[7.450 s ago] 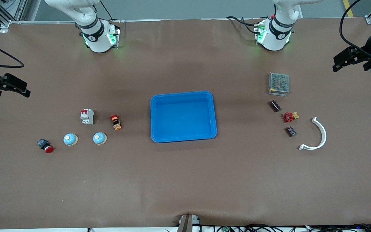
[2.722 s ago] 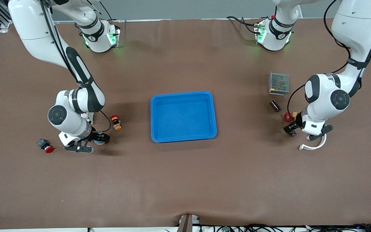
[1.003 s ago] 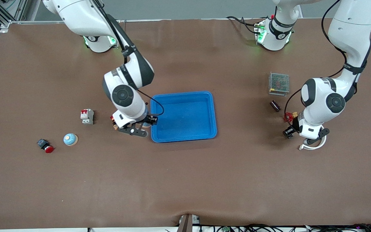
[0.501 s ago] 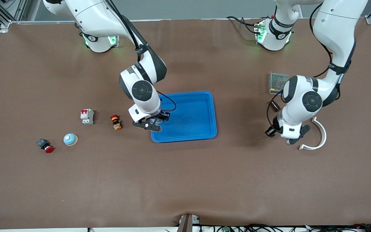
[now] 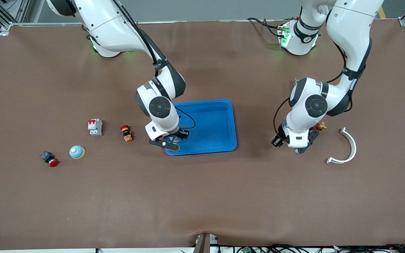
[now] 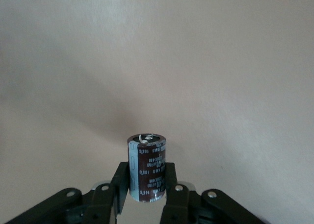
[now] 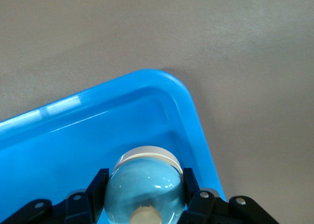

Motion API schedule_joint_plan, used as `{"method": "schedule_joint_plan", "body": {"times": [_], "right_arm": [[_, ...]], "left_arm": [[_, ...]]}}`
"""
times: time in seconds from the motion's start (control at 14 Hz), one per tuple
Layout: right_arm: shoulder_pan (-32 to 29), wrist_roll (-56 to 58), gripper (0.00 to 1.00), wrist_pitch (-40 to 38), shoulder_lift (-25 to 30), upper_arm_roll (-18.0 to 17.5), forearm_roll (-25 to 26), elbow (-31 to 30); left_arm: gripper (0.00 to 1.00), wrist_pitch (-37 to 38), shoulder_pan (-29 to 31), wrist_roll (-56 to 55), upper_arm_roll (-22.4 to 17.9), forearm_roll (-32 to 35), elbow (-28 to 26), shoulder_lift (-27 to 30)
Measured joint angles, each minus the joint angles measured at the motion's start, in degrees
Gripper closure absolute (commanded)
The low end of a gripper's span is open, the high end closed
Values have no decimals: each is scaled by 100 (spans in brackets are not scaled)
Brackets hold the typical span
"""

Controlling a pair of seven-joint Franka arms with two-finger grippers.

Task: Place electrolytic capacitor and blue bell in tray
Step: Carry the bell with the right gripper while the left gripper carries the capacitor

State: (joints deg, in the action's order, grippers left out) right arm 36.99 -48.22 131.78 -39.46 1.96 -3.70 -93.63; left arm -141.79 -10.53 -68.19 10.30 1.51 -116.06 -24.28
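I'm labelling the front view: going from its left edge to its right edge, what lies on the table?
Red push button → blue bell → circuit breaker → orange switch → blue tray → white curved piece.

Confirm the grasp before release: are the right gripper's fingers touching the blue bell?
Touching: right wrist view shows both fingers pressed against the blue bell.

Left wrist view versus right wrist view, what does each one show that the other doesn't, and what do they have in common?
Only the left wrist view shows the electrolytic capacitor, clamped upright in the left gripper over bare brown table. Only the right wrist view shows the blue bell, gripped by the right gripper over a corner of the tray. Both show black fingers shut on a task item held above the brown tabletop.
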Motion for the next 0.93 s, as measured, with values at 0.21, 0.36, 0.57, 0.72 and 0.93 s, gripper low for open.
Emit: {"method": "schedule_joint_plan", "body": {"times": [0.21,0.36,0.57,0.72,0.93], "right_arm": [[3,-8,100,0,-179,0,1,176],[6,-26,100,0,-263,0,1,250],[25,-46,100,37,-317,0,2,301],[38,-78,100,41,-321,-1,2,306],[42,-103,100,121,-345,-1,2,308]], "left_arm": [[100,344,-384,-631,14,0,213,1],[100,365,-603,-1052,18,0,257,0],[100,368,-911,-1601,24,0,311,0],[100,368,-1131,-1944,29,0,341,-2],[100,369,-1397,-2494,31,0,494,-75]]}}
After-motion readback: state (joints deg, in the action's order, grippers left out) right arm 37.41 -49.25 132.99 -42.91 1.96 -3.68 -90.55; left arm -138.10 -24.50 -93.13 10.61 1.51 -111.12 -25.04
